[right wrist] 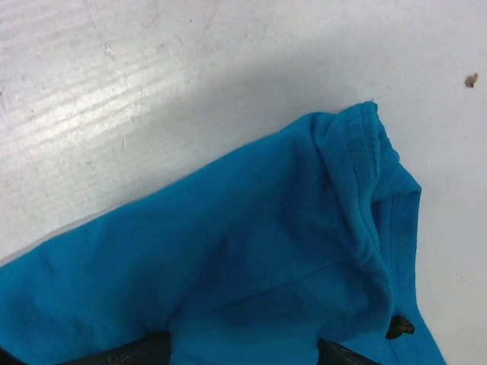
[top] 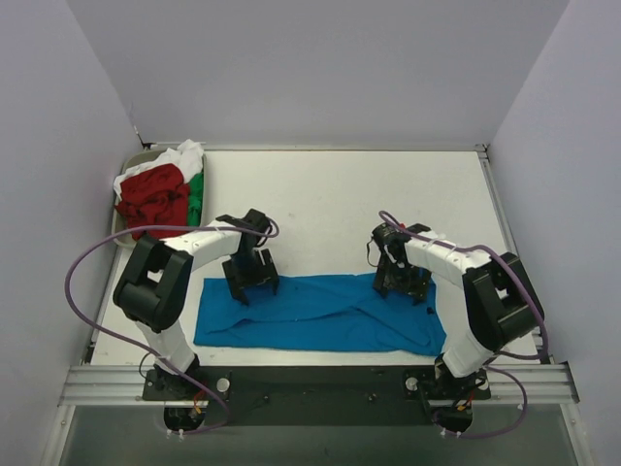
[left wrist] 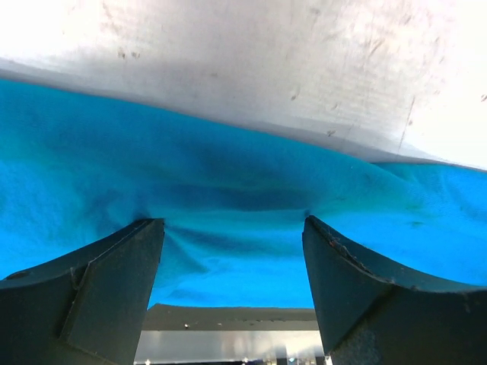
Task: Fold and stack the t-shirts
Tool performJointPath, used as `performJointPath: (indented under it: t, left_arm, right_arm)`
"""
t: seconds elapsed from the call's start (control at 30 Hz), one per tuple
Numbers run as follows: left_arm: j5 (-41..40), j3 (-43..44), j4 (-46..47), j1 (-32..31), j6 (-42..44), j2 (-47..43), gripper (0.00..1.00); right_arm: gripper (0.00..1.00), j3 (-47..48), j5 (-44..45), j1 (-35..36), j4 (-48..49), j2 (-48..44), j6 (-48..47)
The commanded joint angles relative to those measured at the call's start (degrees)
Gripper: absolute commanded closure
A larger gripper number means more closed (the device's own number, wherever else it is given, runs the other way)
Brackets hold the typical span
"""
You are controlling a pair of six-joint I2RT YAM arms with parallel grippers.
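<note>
- Lengthwise, the large bright blue cloth t-shirt point(top: 320, 313) runs left to right across the near part of the white surface point(top: 340, 204), roughly parallel to the near edge and just beyond the two arm bases.
- It lies spread low but rumpled, with creases through its middle; its far edge sits under both grippers, and its left end reaches a little further left than the left gripper.
- The left gripper point(top: 250, 280) is down on the far edge of the shirt's left part. In the left wrist view its two dark fingers point(left wrist: 114, 281) stand wide apart, tips pressed into the blue cloth, which is gathered in soft folds between them; nothing is pinched.
- The right gripper point(top: 403, 283) is down on the far edge of the shirt's right part. In the right wrist view only a sliver of its dark fingers point(right wrist: 137, 356) shows at the bottom, set apart, with blue cloth lying between and over them.
- Right there a doubled, stitched hem point(right wrist: 365, 167) of the shirt bunches up and points away from the gripper, with a small black tag point(right wrist: 399, 327) beside it.
- At the far left corner a beige-grey basket holds a heap of other t-shirts: red point(top: 155, 197) on top, green point(top: 198, 194) at its right, white point(top: 180, 155) behind, well apart from the blue one.
</note>
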Motion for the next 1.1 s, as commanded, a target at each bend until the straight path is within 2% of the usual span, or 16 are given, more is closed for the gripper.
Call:
performJointPath:
  t: [0.0,0.13,0.5,0.67,0.8,1.07]
  left_arm:
    - [-2.3,2.5,7.9,1.5,1.4,4.2,0.16]
    - [-1.1,5.2,8.2,3.0,1.7,5.5,0.16]
    - [0.3,20.4,5.0,5.0,3.9,15.2,0.16]
    - [1.3,23.1,4.6,5.3,3.7,17.7,0.16]
    - [1.5,22.8,5.2,5.4,3.6,17.7,0.16]
    - [5.9,24.5,4.9,4.2,5.0,9.0,0.16]
  right_arm:
    - [0.24,1.6,2.6,-3.4,4.3,5.7,-2.7]
    - [0.24,4.4,2.8,-5.2,4.5,6.7,-5.1]
    - [0.24,16.3,-0.4,-13.0,4.3,15.1,-11.9]
    - [0.28,23.4,-2.0,-14.8,4.0,20.0,-15.0]
    - [0.27,27.3,-1.0,-14.9,2.1,21.7,-16.4]
    - [0.25,27.2,5.1,-12.6,-0.1,11.2,-16.4]
